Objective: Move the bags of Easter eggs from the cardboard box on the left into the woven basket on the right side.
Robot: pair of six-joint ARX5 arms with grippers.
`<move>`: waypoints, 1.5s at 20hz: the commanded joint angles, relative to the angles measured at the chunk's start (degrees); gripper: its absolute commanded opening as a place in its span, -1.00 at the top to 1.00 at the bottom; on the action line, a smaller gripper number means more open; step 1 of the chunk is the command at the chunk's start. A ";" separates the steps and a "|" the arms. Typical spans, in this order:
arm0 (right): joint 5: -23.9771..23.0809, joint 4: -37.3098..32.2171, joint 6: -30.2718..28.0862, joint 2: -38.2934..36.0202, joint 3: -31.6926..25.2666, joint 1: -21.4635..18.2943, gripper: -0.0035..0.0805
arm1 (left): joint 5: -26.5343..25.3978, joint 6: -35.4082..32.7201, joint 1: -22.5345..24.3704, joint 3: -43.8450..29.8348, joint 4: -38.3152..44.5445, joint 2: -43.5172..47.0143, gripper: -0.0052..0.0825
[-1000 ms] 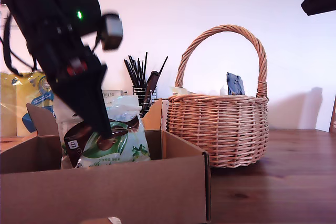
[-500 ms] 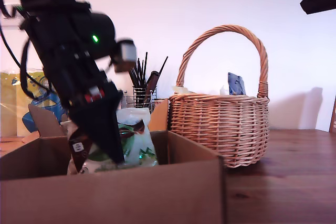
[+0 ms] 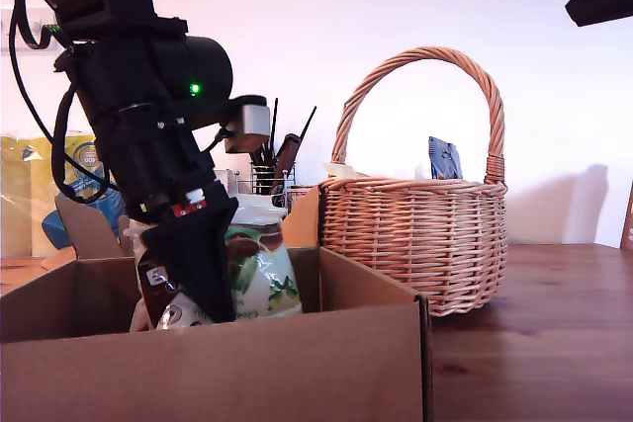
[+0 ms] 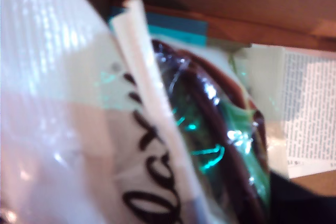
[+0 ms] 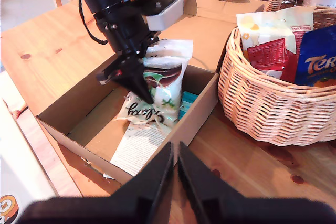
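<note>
The first end effector was clenched on the glossy white Galaxy bag with a brown-green picture, holding it upright inside the low brown corrugated cardboard box at the exterior view's left. The second end effector hovered above the wooden table, its jaws nearly together and holding nothing. The red bag and the blue Terry's bag lay in the round tan wicker basket.

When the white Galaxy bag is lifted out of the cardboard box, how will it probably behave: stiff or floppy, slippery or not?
The white Galaxy bag will probably be floppy: its film looks thin and creased where my first gripper pinches it. It may be slippery, since the wrapper shines with glossy highlights. It will likely hang down and swing, because it is held only by one part above the cardboard box.
</note>
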State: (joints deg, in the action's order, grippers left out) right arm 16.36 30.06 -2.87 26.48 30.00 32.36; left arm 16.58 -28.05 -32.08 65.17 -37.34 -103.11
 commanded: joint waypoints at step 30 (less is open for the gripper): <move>0.20 -0.20 0.04 -0.02 0.87 0.26 0.95 | -15.85 15.23 -10.93 2.03 63.54 -5.16 0.40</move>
State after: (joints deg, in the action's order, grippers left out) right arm 16.36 30.11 -2.87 26.48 30.00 32.36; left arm 0.97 -13.32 -42.39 66.89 25.04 -107.11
